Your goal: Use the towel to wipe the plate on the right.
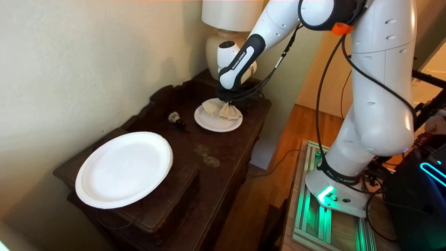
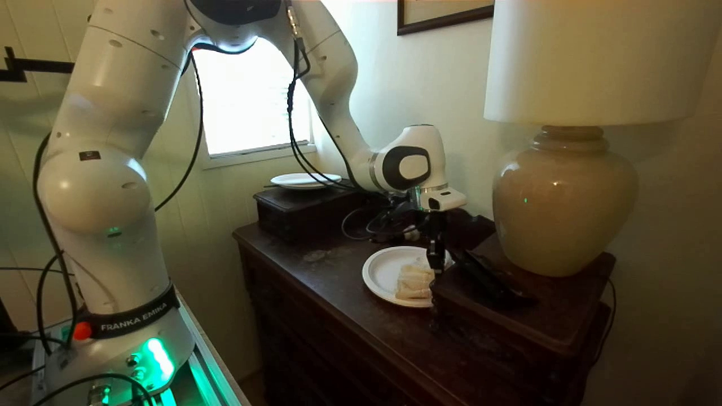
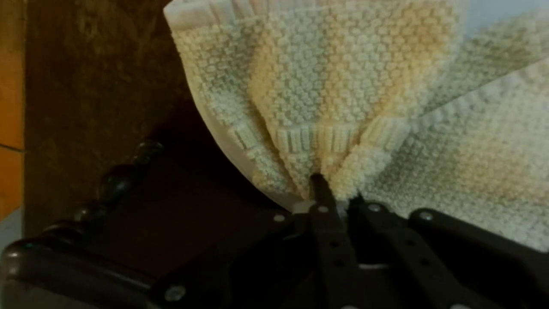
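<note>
A cream, coarse-knit towel (image 1: 230,113) lies bunched on a small white plate (image 1: 213,125) on the dark dresser. The towel (image 2: 414,282) and plate (image 2: 379,273) also show in an exterior view. In the wrist view the towel (image 3: 343,77) fans out in folds from the fingertips, and the plate's rim (image 3: 233,159) shows along its edge. My gripper (image 3: 336,189) is shut on the gathered towel near the plate's rim. The gripper (image 1: 229,103) points down over the plate. A larger-looking white plate (image 1: 125,169) rests on a raised dark box at the dresser's other end.
A lamp (image 2: 564,208) stands on a raised dark step (image 2: 541,321) close beside the gripper. A dark object (image 2: 491,279) lies on that step. A brush with a pale head (image 1: 174,117) lies between the plates. A wall (image 1: 104,69) runs behind the dresser.
</note>
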Robot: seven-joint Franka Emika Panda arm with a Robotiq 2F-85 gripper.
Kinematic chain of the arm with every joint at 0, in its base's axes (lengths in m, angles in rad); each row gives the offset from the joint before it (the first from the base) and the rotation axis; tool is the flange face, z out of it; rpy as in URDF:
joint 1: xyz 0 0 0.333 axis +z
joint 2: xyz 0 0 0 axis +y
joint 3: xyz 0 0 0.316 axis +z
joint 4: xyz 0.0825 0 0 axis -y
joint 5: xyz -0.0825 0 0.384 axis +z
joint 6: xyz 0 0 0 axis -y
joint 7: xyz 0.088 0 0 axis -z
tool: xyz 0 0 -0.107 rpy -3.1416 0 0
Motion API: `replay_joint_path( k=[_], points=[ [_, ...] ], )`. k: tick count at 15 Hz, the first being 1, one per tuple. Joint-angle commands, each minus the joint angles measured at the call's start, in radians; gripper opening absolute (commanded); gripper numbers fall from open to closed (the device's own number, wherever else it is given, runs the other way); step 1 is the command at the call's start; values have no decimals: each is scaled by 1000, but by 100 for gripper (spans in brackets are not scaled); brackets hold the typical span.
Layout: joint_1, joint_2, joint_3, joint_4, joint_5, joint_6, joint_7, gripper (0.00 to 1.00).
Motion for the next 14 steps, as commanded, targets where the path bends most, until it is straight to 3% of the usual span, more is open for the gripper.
replay_joint_path(
  k=[1,4,9,14],
  points=[
    [15,56,-7,49,-17,98,29,3],
    [-15,70,53,65,49,174,-35,3],
    [-108,54,239,68,224,233,-229,3],
    [-256,38,479,93,472,120,-547,3]
  ],
)
